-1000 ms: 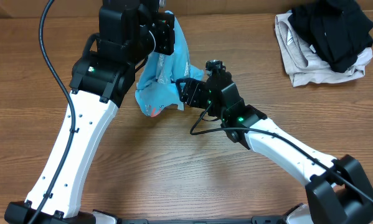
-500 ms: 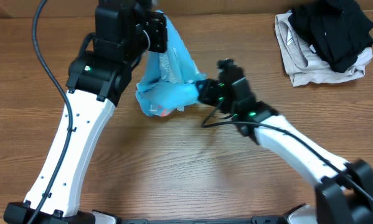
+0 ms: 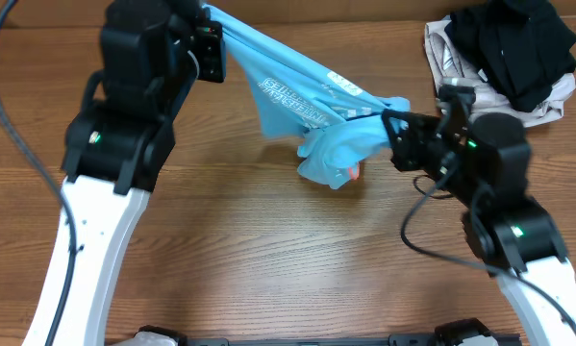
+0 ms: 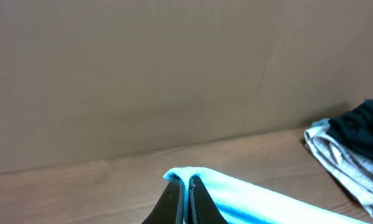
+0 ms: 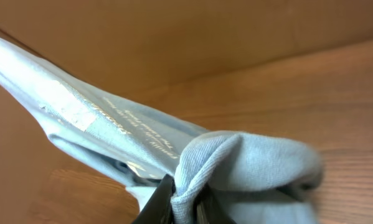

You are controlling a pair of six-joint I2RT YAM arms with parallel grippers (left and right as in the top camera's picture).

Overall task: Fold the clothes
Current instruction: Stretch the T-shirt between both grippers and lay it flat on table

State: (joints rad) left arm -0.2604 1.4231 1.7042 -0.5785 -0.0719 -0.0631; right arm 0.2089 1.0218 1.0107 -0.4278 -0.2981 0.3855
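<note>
Desk: brown wood-grain desk [image 3: 268, 259]; both wrist views show a plain brown wall behind it.
T-shirt: light sky-blue t-shirt [image 3: 297, 96], held up between the two tools over the far middle of the desk.
Long axis: in the overhead view it runs as a slanted band from the far left, at the left tool, down to the right, at the right tool. The cloth is pulled fairly taut along that line.
Writing: a few lines of white print [image 3: 292, 99] lie along the stretched side, too small to read. A red-pink patch [image 3: 351, 173] peeps out of the lower folds, with no letters to be made out.
Left tool: the left tool [image 4: 187, 199] has its jaws pressed together on a thin folded edge of the t-shirt, with blue cloth trailing off to the right.
Right tool: the right tool [image 5: 180, 208] has its jaws pinched on a gathered fold of the same cloth.
Loose part: a bunch of fabric sags below the band, just beside the right tool. It may rest on the desk, but the overhead view does not settle this.
Other clothes: a black garment [image 3: 518, 43] lies on a beige/grey garment [image 3: 461, 91] at the far right corner, apart from the t-shirt.
Change: a second ago the t-shirt hung as a crumpled bundle under the left tool, with the right tool close beside it. Since then the tools have drawn apart, left going left and right going right, and the bundle has been drawn out into the long band.
</note>
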